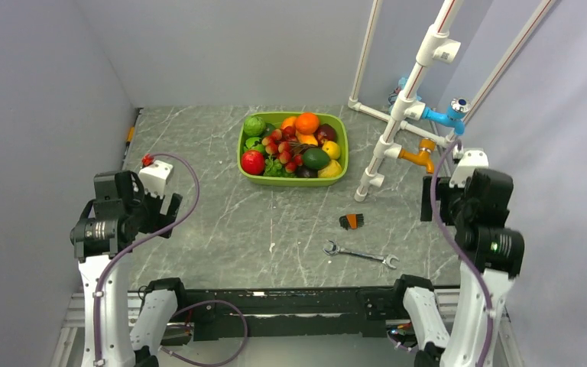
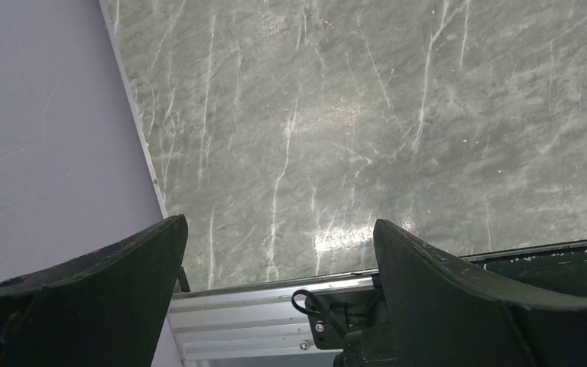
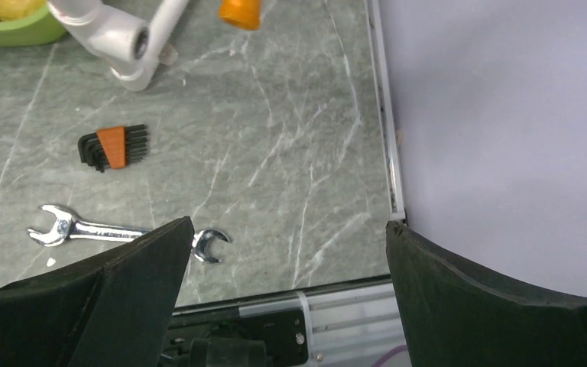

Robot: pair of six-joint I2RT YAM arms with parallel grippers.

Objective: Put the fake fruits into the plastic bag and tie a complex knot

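Note:
The fake fruits (image 1: 293, 144) lie heaped in a lime-green tray (image 1: 290, 181) at the back middle of the table: red, orange, yellow, green and dark ones, with a bunch of small red balls (image 1: 281, 147). A yellow fruit (image 3: 11, 6) and the tray's corner (image 3: 15, 32) show at the top left of the right wrist view. The plastic bag and the knot are out of view. My left gripper (image 1: 170, 210) (image 2: 279, 222) is open and empty over the bare table at the near left. My right gripper (image 1: 430, 202) (image 3: 289, 222) is open and empty at the near right.
A steel wrench (image 1: 360, 254) (image 3: 122, 229) and a black-and-orange hex key set (image 1: 351, 221) (image 3: 113, 147) lie at the near right. A white pipe frame (image 1: 397, 115) with blue and orange fittings stands at the back right. Grey walls close in both sides.

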